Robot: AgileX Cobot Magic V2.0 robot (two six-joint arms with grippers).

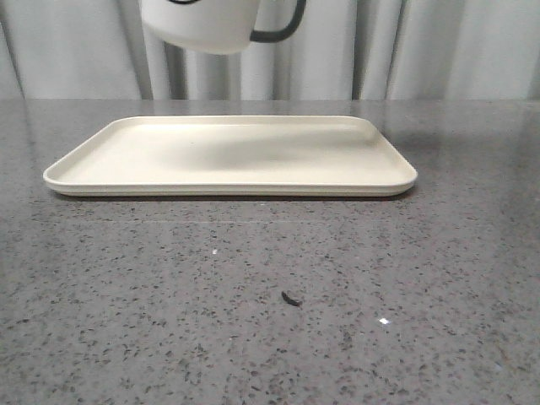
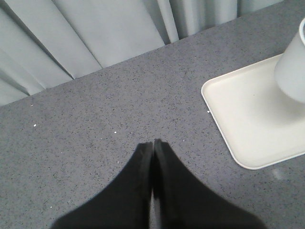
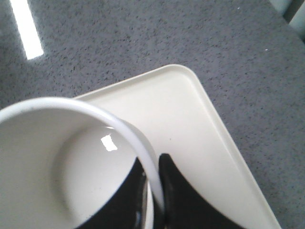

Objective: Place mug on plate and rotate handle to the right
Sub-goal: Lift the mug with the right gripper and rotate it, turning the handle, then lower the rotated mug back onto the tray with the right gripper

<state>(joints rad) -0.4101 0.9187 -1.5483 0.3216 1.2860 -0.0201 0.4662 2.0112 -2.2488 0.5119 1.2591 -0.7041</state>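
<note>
- I hold the white cylindrical ceramic mug (image 1: 202,24) in the air above the large flat cream rectangular plate (image 1: 228,156). In the front view it hangs over the plate's far edge, toward eleven o'clock from the plate's centre, and it touches nothing below.
- My right gripper (image 3: 151,191) pinches the mug's wall at the rim, one finger inside the cup and one outside, shut tight on the thin white lip. I judge this grip is chosen because it keeps the base free to land flat.
- The glossy black loop handle (image 1: 283,25) sticks out toward three o'clock in the front view, so it already points roughly right. Only a small turn, if any, should be needed once the mug is down.
- The plate lies flat on the speckled grey stone desk (image 1: 270,321), its long side across my view, with plenty of bare surface for the mug.
- My left gripper (image 2: 153,157) hovers over bare desk at the plate's left end, fingers (image 2: 143,164) pressed together and holding nothing. I judge it waits there, out of the way.
- A small dark fleck (image 1: 291,298) lies on the desk near six o'clock from the plate.
- I can read no brand, label or writing. Only a sliver of black print shows at the mug's top edge in the front view.
</note>
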